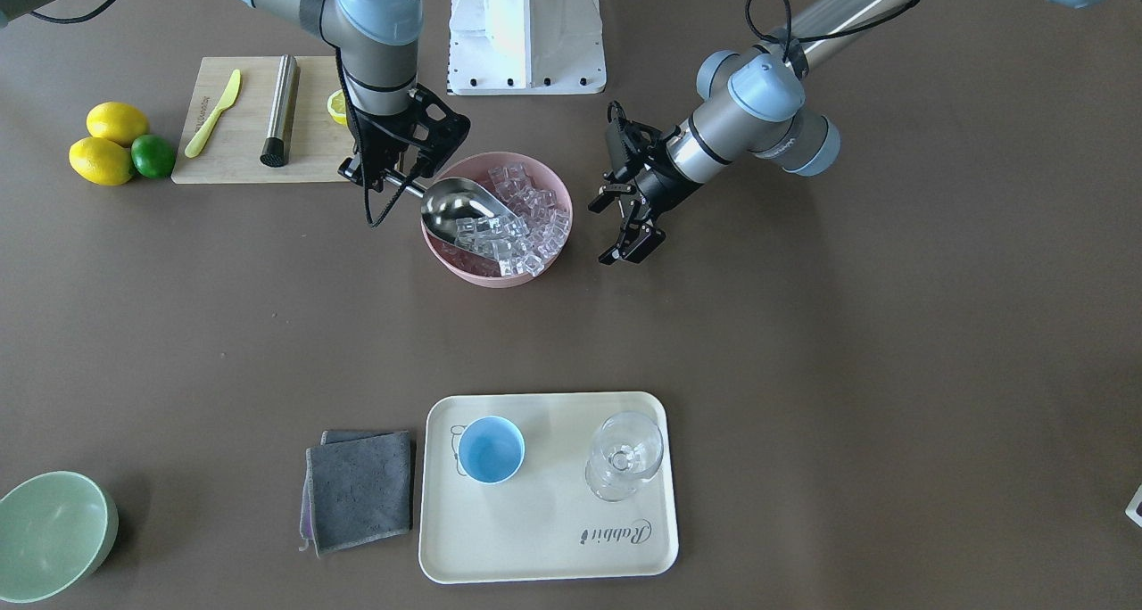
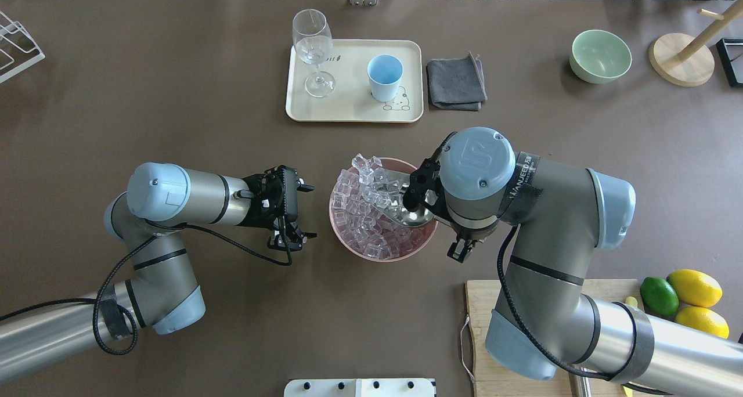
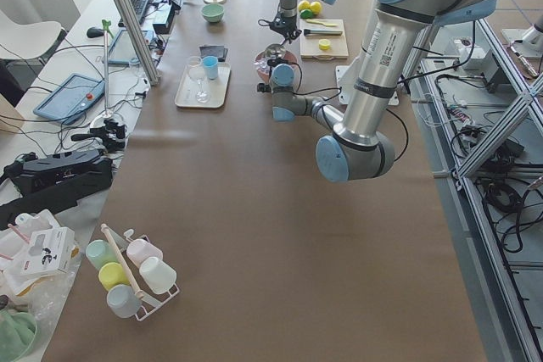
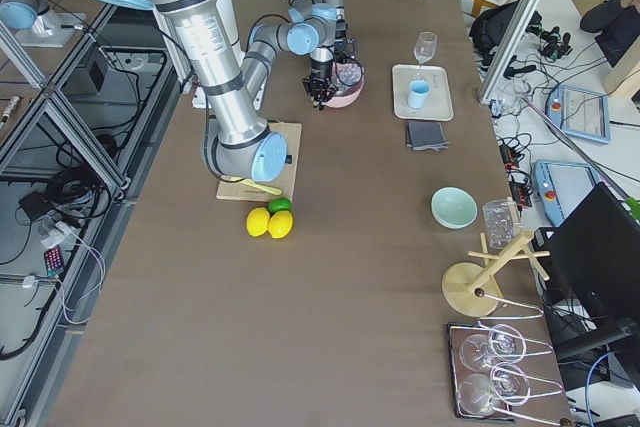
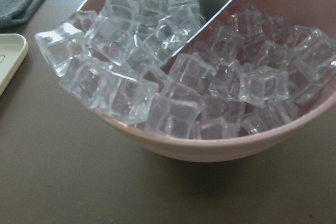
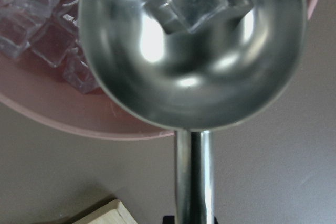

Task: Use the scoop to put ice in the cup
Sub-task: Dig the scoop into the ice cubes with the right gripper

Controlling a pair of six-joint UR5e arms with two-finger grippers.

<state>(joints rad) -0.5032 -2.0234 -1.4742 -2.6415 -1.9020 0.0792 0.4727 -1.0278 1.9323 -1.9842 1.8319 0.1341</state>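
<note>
Ice (image 1: 522,222) fills the pink bowl (image 1: 473,274), which stands near the middle of the surface (image 1: 803,342), somewhat toward the robot's edge. The scoop (image 1: 457,201) lies tilted into the heap, with a few cubes inside the mouth of its trough. The right tool (image 1: 391,178) is clenched on the thin rod handle, just outside the bowl's rim. The left tool (image 1: 617,232) hangs released with its fingers spread, just beside the bowl on the other side and touching nothing. The cup (image 1: 491,449) stands upright and looks empty on the tray (image 1: 553,539) near the operators' edge, well apart from the bowl.

The cubes look hard, glassy and slippery, each one light and loose against its neighbours. I judge they would squirt out of a pinch, so the trough is the way to carry them, kept level with its mouth slightly raised. The scoop is stiff, but its smooth round handle could turn in the grip under a load. The cup's mouth is small and the cup looks light, so a slow pour from close above seems called for.
</note>
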